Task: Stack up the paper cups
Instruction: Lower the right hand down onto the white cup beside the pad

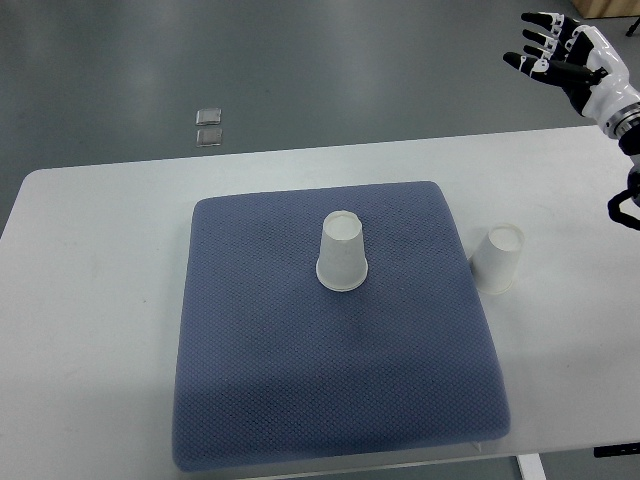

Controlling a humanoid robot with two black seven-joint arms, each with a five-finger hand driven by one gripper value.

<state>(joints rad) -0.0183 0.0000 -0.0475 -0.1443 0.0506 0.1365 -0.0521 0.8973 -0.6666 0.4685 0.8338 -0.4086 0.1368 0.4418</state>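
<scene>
A white paper cup (342, 253) stands upside down near the middle of the blue mat (330, 390). A second white paper cup (498, 258) stands upside down on the white table just off the mat's right edge. My right hand (552, 50) is raised at the top right, beyond the table's far edge, well above and behind the second cup. Its fingers are spread and it holds nothing. My left arm does not show.
The white table (90, 300) carries the mat. Two small clear squares (209, 125) lie on the grey floor beyond the table's far edge. A dark part of the robot (627, 205) shows at the right edge.
</scene>
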